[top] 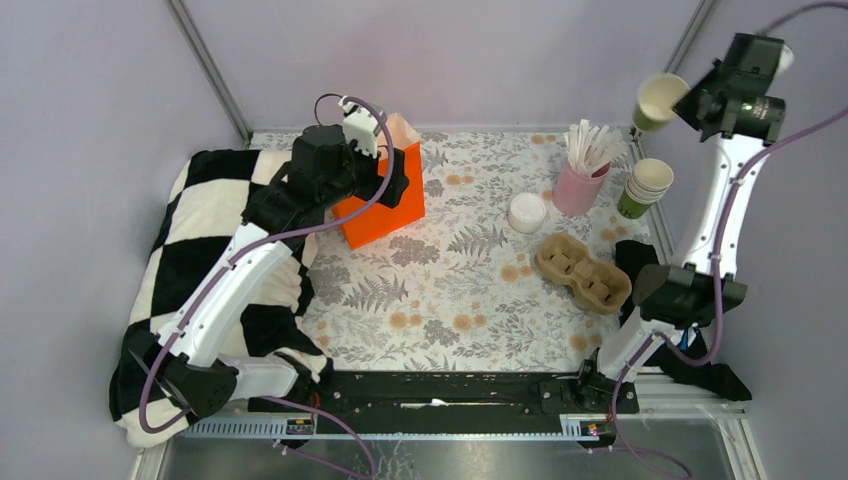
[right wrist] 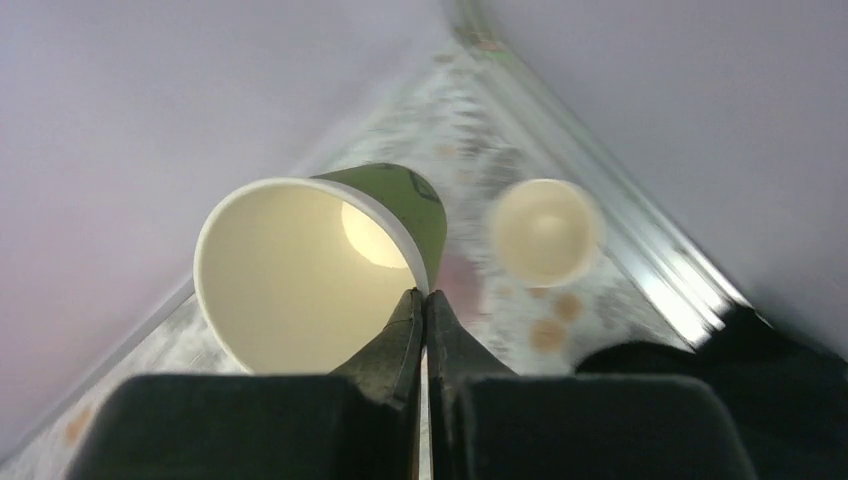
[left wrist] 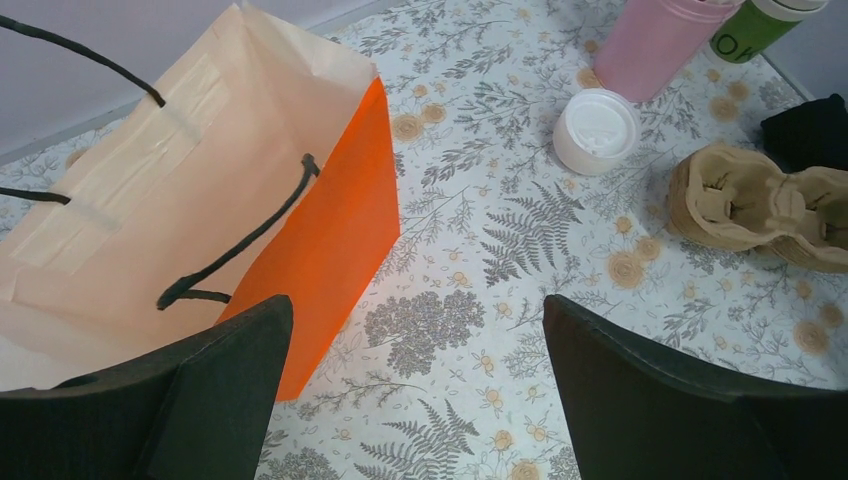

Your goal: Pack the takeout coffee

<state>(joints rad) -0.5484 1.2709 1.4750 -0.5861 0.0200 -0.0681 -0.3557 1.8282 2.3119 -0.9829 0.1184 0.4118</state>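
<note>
We see the table (top: 470, 290) spread with a flat cloth printed in grey ferns and tan blossoms. A soft black-and-white checked blanket (top: 200, 250) lies bunched along its left edge. Far left stands an orange paper bag (left wrist: 340, 230), boxy, its mouth open, with a cream lining and black cord handles. The left gripper (left wrist: 418, 310) hangs beside it, fingers spread wide and holding nothing.

At the right lies a brown moulded-pulp carrier (top: 583, 270), rough and lumpy, and beyond it a smooth pink tumbler (top: 580, 188) of flat white sticks (top: 592, 143). Right of that is a stack of green cups (top: 645, 187).

The right gripper (right wrist: 424, 298), raised over the far right corner, pinches the rim of a lidless green paper cup (right wrist: 290, 270), tapered, tilted and cream inside. A white round plastic lid (left wrist: 597, 125) sits on the cloth left of the tumbler.
</note>
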